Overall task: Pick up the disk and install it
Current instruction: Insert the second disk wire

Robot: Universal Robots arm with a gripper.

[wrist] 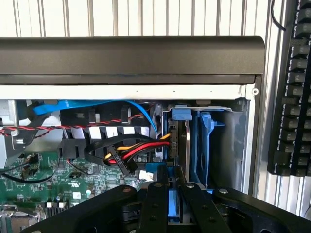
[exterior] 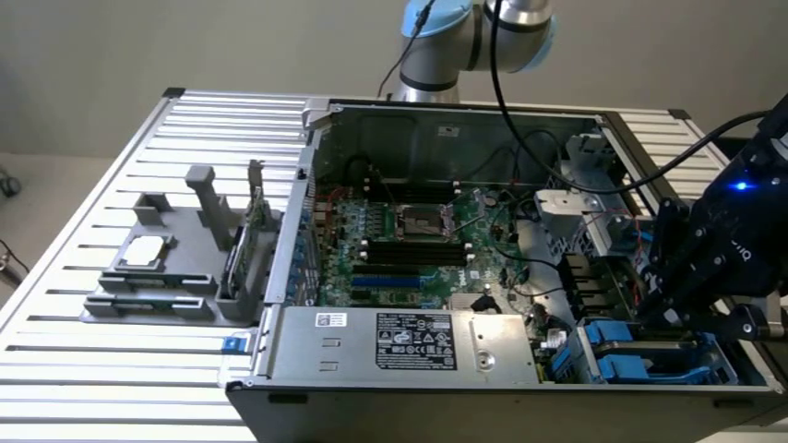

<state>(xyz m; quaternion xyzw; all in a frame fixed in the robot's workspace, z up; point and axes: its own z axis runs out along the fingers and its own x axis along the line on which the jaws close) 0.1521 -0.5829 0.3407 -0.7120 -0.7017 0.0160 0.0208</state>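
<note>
Disk first: your silver-grey drive in its blue plastic carrier (wrist: 174, 213) sits edge-on between the black fingers (wrist: 154, 204) of the claw (wrist: 170, 206), which is closed on it. You hold it on edge because the bay takes drives as upright slices, and that keeps it parallel to the slot walls.

From the exterior view, the claw (exterior: 689, 305) hangs at about four o'clock from the green motherboard (exterior: 407, 249), over the drive bay corner of the open black-and-silver computer case (exterior: 369, 388), where blue plastic carriers (exterior: 640, 355) stand in a row. The wrist view shows an upright blue carrier (wrist: 204, 145) just beside the slot facing your drive, so the free slot is narrow and the claw is lined up with it.

Red, yellow and black power wires (wrist: 136, 148) bunch near the slot, close to the path of the drive. The ribbed aluminium desk (exterior: 99, 369) carries the case, and the large silver labelled power-supply box (exterior: 407, 341) lies at nine o'clock from the bay.
</note>
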